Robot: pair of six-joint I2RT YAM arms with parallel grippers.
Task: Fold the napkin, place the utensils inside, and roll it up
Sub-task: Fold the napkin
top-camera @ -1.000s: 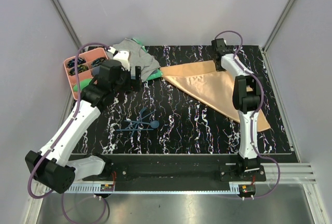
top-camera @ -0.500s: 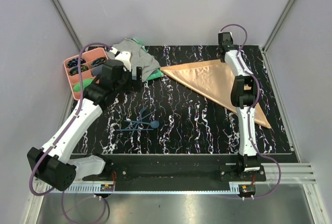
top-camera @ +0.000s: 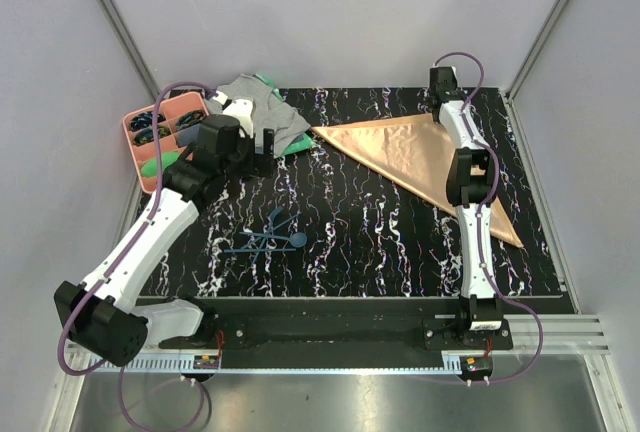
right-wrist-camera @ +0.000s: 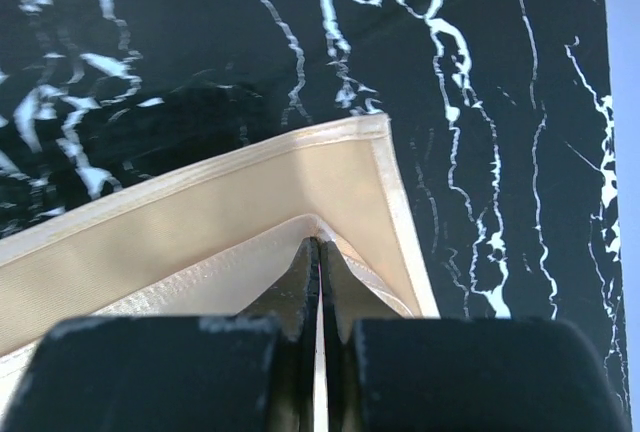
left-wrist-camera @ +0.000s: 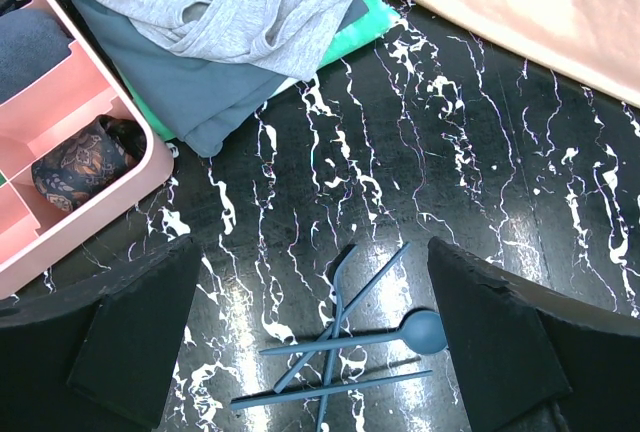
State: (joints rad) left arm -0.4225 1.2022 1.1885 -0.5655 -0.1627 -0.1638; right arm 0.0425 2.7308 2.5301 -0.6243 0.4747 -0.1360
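Right wrist view: the right gripper [right-wrist-camera: 318, 252] is clenched on the corner of the upper layer of the napkin [right-wrist-camera: 230, 212], just short of the lower layer's corner. The pinch is judged to be kept so that the 2 layers can be squared before release. The fold therefore seems nearly finished.

In the top external view the napkin is laid as a triangle on the far right of the counter [top-camera: 400, 242]. The left gripper [left-wrist-camera: 310, 247] is held released, with its jaws wide, above the utensils [left-wrist-camera: 335, 342]. These lie crossed on the bare counter, well apart from the napkin, and pick-up is probably intended there. Beyond them, a grey cloth [left-wrist-camera: 230, 2] is piled on a green cloth [left-wrist-camera: 365, 32] beside a pink tray [left-wrist-camera: 90, 102].
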